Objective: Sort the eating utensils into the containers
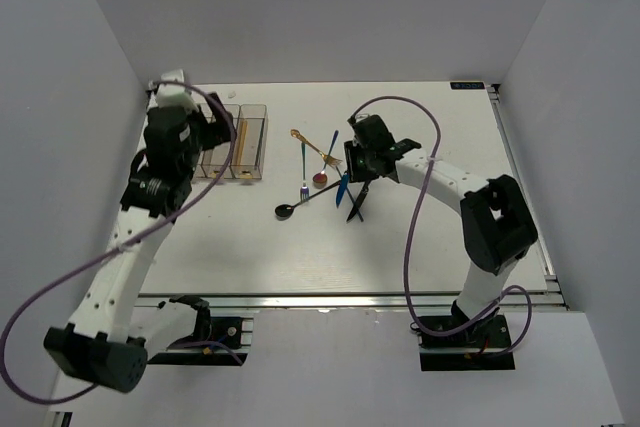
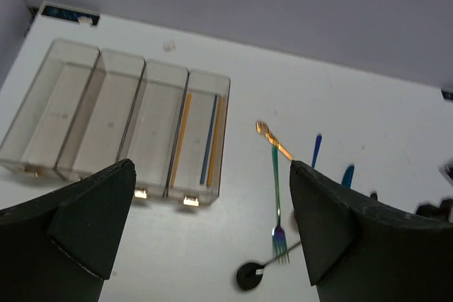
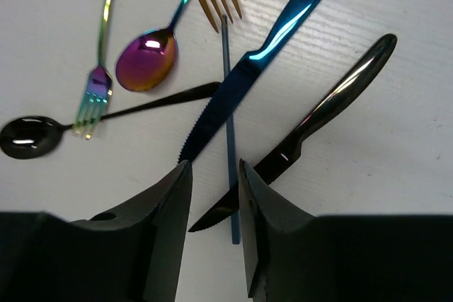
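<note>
Right tool [image 3: 214,167] straddles grey-blue chopstick [image 3: 230,153] (jaws narrowly apart).

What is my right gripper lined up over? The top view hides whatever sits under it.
Observer: The right gripper straddles one end of a slim blue-grey chopstick; the black knife tip is in the gap too.
Operator: Jaws closed on it?
Observer: No, parted, with space either side.
Operator: Anything binned?
Observer: Of the containers, only the end bin on the right arm's side looks loaded: two orange chopsticks and a bluish one.
</note>
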Tool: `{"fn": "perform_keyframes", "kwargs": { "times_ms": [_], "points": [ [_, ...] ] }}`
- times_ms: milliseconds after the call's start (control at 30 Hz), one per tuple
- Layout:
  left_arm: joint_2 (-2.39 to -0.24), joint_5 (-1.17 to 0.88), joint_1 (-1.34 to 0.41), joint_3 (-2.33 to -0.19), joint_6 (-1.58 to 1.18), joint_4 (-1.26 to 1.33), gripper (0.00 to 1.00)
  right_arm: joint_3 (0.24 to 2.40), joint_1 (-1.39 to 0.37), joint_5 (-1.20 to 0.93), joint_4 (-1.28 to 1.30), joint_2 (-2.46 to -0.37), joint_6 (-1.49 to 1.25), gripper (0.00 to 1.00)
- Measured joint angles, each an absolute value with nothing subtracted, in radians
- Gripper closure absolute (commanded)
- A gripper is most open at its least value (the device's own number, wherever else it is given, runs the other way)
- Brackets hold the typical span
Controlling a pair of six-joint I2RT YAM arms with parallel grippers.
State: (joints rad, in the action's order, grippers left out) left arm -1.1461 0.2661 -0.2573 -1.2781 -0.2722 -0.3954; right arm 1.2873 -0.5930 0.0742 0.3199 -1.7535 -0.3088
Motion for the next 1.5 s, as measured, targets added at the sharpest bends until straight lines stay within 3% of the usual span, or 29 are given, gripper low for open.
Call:
{"fn": "perform_keyframes", "kwargs": {
  "times_ms": [133,300,600,700,767,867,900,1133,1333,1500],
  "points": [
    [-0.967,0.211,-0.257,-1.031,-0.290,-0.387,0.02,1.304,-0.626,0.104,0.370,-1.816,-0.266,0.68],
    [-0.899,0.193,-0.257,-0.807,-0.290,-0.405,0.02,1.325,-0.648,0.128,0.395,-1.893,-0.227,0.68],
    [-0.859,0.157,-0.257,-0.733,-0.290,-0.414,0.02,1.341,-0.650,0.135,0.401,-1.957,-0.205,0.66],
    [-0.850,0.152,-0.257,-0.733,-0.293,-0.408,0.02,1.342,-0.650,0.134,0.392,-1.957,-0.207,0.61],
    [-0.851,0.149,-0.257,-0.733,-0.294,-0.408,0.02,1.341,-0.650,0.136,0.386,-1.950,-0.213,0.55],
    [-0.851,0.148,-0.257,-0.733,-0.297,-0.408,0.02,1.333,-0.650,0.160,0.374,-1.921,-0.247,0.16],
    [-0.851,0.149,-0.257,-0.733,-0.298,-0.408,0.02,1.331,-0.650,0.183,0.371,-1.908,-0.262,0.11],
    [-0.857,0.176,-0.257,-0.733,-0.305,-0.411,0.02,1.378,-0.590,0.336,0.443,-1.887,-0.468,0.12],
    [-0.867,0.183,-0.257,-0.733,-0.305,-0.411,0.02,1.448,-0.534,0.436,0.508,-1.939,-0.610,0.42],
    [-0.870,0.184,-0.257,-0.733,-0.305,-0.411,0.02,1.450,-0.544,0.443,0.521,-1.988,-0.682,0.54]
  ]
}}
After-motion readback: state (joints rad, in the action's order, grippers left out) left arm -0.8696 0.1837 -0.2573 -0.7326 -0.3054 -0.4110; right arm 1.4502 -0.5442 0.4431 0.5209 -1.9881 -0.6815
